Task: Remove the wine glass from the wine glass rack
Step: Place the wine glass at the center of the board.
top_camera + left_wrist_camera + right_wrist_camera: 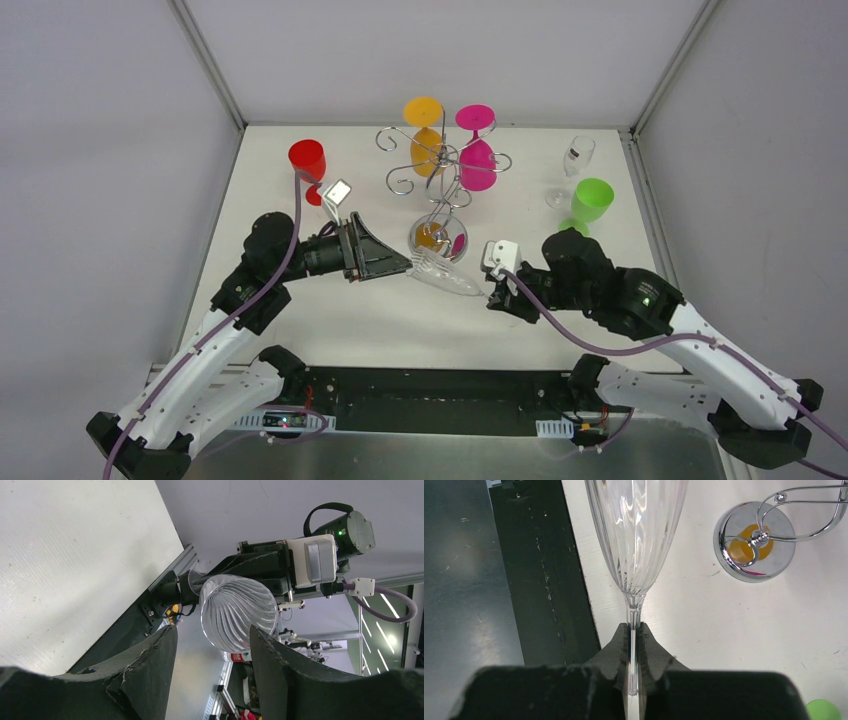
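A clear ribbed wine glass (445, 272) (636, 530) is held tilted above the table, mouth higher than stem, just in front of the wine glass rack (440, 165). My right gripper (490, 293) (634, 627) is shut on its thin stem. The open mouth of the bowl (239, 611) faces my left gripper (405, 265) (212, 628). That gripper is open, its fingertips at the rim, one finger (265, 655) overlapping the bowl's edge. The rack's chrome base (724, 535) stands behind the glass. An orange glass (425, 130) and a pink glass (477, 150) hang upside down from its curled arms.
A red cup (308, 160) stands at the back left. A green cup (592, 200) and a clear flute (575, 160) stand at the back right. A black strip (544, 580) runs along the table's near edge, and walls close in three sides.
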Available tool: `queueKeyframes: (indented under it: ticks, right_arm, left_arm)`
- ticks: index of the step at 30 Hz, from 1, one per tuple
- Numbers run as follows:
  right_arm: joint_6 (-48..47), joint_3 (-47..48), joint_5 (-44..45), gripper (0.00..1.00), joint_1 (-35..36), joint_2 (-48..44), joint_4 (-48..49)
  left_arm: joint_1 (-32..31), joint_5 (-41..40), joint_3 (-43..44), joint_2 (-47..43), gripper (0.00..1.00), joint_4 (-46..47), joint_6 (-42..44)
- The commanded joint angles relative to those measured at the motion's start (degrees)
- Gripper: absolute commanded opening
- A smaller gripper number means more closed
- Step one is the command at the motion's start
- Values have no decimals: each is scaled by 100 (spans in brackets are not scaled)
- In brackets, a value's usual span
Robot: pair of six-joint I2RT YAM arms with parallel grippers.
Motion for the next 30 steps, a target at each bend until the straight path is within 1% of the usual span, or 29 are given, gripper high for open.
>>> queueKeyframes:
  ticks: [1,10,14,15,16,20,25,30]
  right_arm:
    - [-113,324,-170,0,-7,126,193]
    - [-112,468,-262,0,-7,327,277]
    - [-108,491,-227,0,-6,356,312]
    - [-112,491,-198,0,-6,353,318]
    - [-104,493,-174,0,-1,361,316]
    - [-95,552,-175,0,-2,375,314]
    - [-83,637,-131,0,-5,404,319]
    - [-37,650,-62,0,10,412,413]
  left_arm:
    - [89,247,10,13,55,109,169]
    - [175,411,0,26,44,48,179]
    - [203,476,23,43,34,52,178]
    - [212,491,27,53,29,45,179]
    - [210,514,35,72,26,41,171]
    - [222,585,54,93,22,43,179]
    - [222,640,71,127,15,45,195]
    - [222,705,59,139,5,48,214]
